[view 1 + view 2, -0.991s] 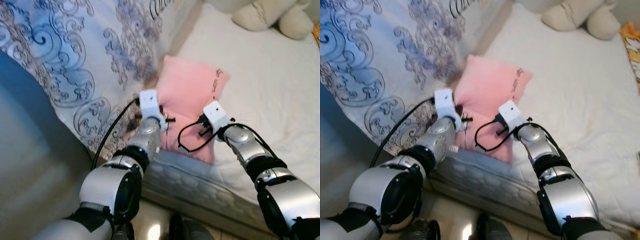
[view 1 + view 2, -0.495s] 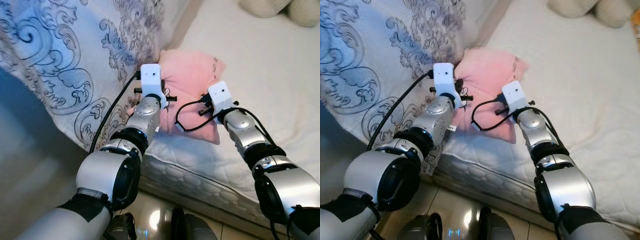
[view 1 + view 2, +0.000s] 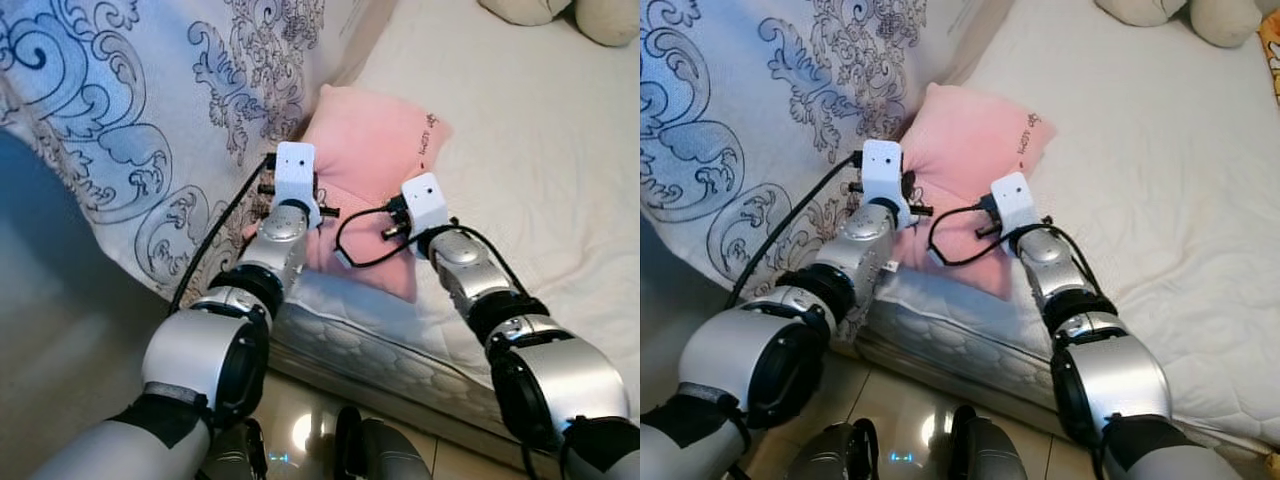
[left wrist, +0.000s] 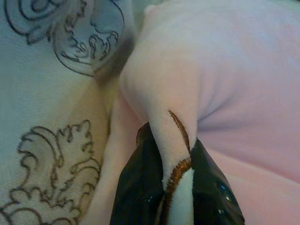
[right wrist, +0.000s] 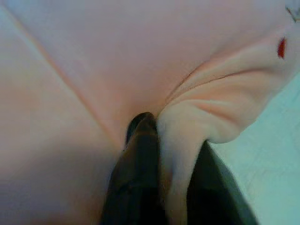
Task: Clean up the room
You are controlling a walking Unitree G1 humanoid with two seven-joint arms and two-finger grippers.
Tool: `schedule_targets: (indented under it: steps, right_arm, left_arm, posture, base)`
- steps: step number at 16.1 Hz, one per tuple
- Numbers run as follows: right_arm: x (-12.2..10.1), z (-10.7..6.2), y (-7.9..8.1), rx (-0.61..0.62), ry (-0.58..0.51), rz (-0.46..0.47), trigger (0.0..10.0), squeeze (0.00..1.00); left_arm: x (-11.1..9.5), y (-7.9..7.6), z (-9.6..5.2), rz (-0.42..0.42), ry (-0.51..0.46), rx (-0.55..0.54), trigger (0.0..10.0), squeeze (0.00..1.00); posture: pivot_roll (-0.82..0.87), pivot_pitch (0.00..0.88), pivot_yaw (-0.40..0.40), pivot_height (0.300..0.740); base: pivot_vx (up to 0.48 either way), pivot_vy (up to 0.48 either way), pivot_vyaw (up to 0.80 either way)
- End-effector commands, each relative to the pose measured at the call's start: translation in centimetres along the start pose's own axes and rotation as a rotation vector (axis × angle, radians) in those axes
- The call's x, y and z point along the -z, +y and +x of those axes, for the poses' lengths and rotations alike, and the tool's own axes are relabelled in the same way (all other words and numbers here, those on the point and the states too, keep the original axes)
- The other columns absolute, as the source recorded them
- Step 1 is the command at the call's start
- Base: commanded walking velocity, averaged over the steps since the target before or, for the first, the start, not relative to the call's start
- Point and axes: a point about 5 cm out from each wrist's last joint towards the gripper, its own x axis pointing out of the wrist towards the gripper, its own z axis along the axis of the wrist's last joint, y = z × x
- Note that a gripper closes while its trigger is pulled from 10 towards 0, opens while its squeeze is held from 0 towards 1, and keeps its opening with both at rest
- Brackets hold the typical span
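Both jaws pinch pink pillow (image 3: 372, 150) folds, fingertips buried in fabric.

We see soft, even daylight in sharp head views, with glare on the floor (image 3: 305, 435) at 6 o'clock; our right wrist view is dimmer, blurred.

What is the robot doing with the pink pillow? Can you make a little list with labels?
pillow: pink pillow lying near the bed's edge
left gripper: shut on a fold of the pillow, on its quilt side
right gripper: shut on another fold of the pillow
bed: white mattress
quilt: patterned quilt beside the pillow, on the robot's left
toy: cream plush toy at the far end of the bed
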Motion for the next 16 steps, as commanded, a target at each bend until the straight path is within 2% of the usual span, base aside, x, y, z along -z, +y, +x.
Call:
schedule_targets:
  steps: [1,4,6,8,10,11,12,13,14,16]
  right_arm:
    - [2.2,-0.5,-0.2,0.010,0.084,0.060,10.0,1.00]
    - [2.9,-0.7,0.1,0.002,0.084,0.101,10.0,1.00]
    - [3.4,-1.0,-0.1,-0.007,0.075,0.128,10.0,1.00]
    - [3.5,-1.2,0.1,-0.039,0.044,0.123,10.0,1.00]
    - [3.4,-1.6,0.0,-0.059,-0.020,0.099,10.0,1.00]
    - [3.2,-1.7,-0.3,-0.049,-0.042,0.129,10.0,1.00]
    - [3.0,-1.8,-0.4,-0.034,-0.066,0.212,10.0,1.00]
    - [3.0,-2.0,-0.3,-0.029,-0.090,0.256,10.0,1.00]
    - [3.0,-2.1,-0.3,-0.031,-0.097,0.249,10.0,1.00]
    - [2.9,-2.9,-0.4,-0.019,-0.139,0.241,10.0,1.00]
  left_arm:
    - [-2.5,1.2,0.4,0.029,-0.086,-0.032,10.0,1.00]
    - [-3.5,0.9,0.6,0.012,-0.108,-0.003,10.0,1.00]
    - [-3.7,0.0,0.5,0.006,-0.128,0.030,10.0,1.00]
    - [-3.7,-0.6,0.4,0.006,-0.143,0.057,10.0,1.00]
    - [-2.8,-1.1,0.2,-0.024,-0.133,0.093,10.0,1.00]
    - [-2.4,-1.2,0.1,-0.013,-0.133,0.103,10.0,1.00]
    - [-2.3,-0.9,0.1,-0.019,-0.141,0.098,10.0,1.00]
    - [-2.4,-0.9,0.0,-0.032,-0.155,0.105,10.0,1.00]
    - [-2.5,-0.9,0.0,-0.039,-0.161,0.114,10.0,1.00]
    - [-3.1,-2.3,-0.3,-0.026,-0.235,0.183,10.0,1.00]
  posture:
    - [-0.05,0.217,-0.093,0.740]
    - [-0.04,0.205,-0.090,0.740]
    - [-0.04,0.193,-0.098,0.740]
    - [-0.04,0.179,-0.101,0.740]
    - [-0.03,0.155,-0.097,0.740]
    - [-0.04,0.144,-0.102,0.740]
    - [-0.03,0.137,-0.106,0.740]
    - [-0.03,0.121,-0.112,0.740]
    - [-0.03,0.119,-0.112,0.740]
    - [-0.03,0.077,-0.112,0.740]
  base:
    - [0.000,0.000,0.00]
    - [0.000,0.000,0.00]
    - [0.000,0.000,0.00]
    - [0.000,0.000,0.00]
    - [0.000,0.000,0.00]
    - [0.000,0.000,0.00]
    - [0.000,0.000,0.00]
    - [0.000,0.000,0.00]
    - [0.000,0.000,0.00]
    - [0.000,0.000,0.00]
